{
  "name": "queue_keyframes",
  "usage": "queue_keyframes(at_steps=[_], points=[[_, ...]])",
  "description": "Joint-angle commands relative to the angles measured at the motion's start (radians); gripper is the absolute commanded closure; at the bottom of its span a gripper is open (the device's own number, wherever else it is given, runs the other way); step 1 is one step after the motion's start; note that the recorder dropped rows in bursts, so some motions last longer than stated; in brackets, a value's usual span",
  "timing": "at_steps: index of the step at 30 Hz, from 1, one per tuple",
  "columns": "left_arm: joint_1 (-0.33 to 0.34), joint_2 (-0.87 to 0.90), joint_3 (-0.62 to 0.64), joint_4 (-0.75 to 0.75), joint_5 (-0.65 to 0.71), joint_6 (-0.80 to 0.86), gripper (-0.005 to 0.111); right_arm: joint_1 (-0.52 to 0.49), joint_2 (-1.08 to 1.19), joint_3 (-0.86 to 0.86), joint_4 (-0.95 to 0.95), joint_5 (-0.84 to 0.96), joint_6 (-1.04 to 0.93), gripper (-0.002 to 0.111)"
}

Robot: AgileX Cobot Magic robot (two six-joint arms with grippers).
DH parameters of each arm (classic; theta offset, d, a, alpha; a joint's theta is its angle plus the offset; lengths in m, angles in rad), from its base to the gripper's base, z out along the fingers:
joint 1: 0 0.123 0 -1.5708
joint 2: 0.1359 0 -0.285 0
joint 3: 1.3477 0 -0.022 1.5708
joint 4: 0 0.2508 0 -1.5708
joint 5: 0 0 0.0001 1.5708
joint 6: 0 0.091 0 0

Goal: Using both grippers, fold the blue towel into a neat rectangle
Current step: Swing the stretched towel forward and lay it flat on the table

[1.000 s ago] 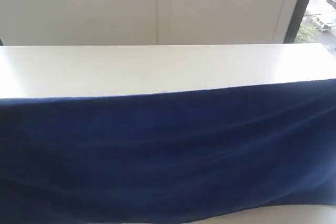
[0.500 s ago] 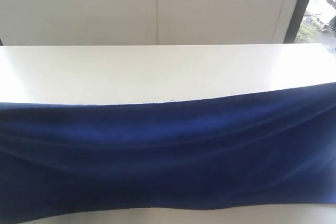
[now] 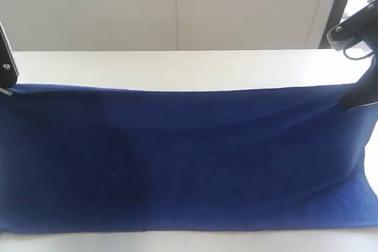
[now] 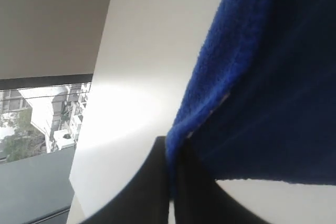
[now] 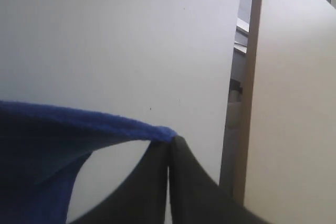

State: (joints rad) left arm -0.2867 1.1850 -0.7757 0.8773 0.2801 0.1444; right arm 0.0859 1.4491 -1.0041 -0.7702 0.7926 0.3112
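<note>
The blue towel [image 3: 189,157] hangs stretched wide across the exterior view, its top edge taut between both arms and its lower edge near the table's front. At the far left my left gripper [image 3: 7,90] is shut on the towel's top left corner. In the left wrist view the cloth [image 4: 262,77] is pinched between the black fingers [image 4: 157,182] of that gripper [image 4: 172,150]. At the right edge my right gripper [image 3: 349,105] is shut on the top right corner. The right wrist view shows the towel's edge [image 5: 79,119] ending in the closed tips of that gripper [image 5: 170,141].
The white table [image 3: 177,69] runs behind the towel to a pale wall [image 3: 177,4]. A dark window frame [image 3: 336,10] stands at the back right, with outdoor buildings beyond. A strip of table shows below the towel's lower edge.
The towel's top edge has lowered and pulled straight. Both arms have come into the exterior view at its two ends. The cloth's sagging folds have flattened out.
</note>
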Motion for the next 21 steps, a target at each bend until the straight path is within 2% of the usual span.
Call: queue_keyframes(at_steps=[1, 9, 15, 17, 19, 21], points=[[0.076, 0.11, -0.005, 0.01, -0.127, -0.02, 0.107, -0.042, 0.094, 0.005, -0.152, -0.119, 0.154, 0.108], [0.209, 0.326, -0.005, 0.01, -0.391, -0.02, 0.107, -0.111, 0.259, 0.005, -0.237, -0.31, 0.27, 0.108], [0.274, 0.459, -0.007, -0.012, -0.575, 0.002, 0.107, -0.146, 0.363, -0.003, -0.387, -0.411, 0.427, 0.108], [0.288, 0.494, -0.007, -0.07, -0.654, 0.036, 0.107, -0.146, 0.397, -0.015, -0.465, -0.408, 0.485, 0.108], [0.299, 0.526, -0.007, -0.206, -0.705, 0.121, 0.106, -0.146, 0.421, -0.029, -0.527, -0.407, 0.537, 0.108], [0.301, 0.545, -0.007, -0.334, -0.722, 0.229, 0.102, -0.146, 0.433, -0.038, -0.562, -0.394, 0.569, 0.104]])
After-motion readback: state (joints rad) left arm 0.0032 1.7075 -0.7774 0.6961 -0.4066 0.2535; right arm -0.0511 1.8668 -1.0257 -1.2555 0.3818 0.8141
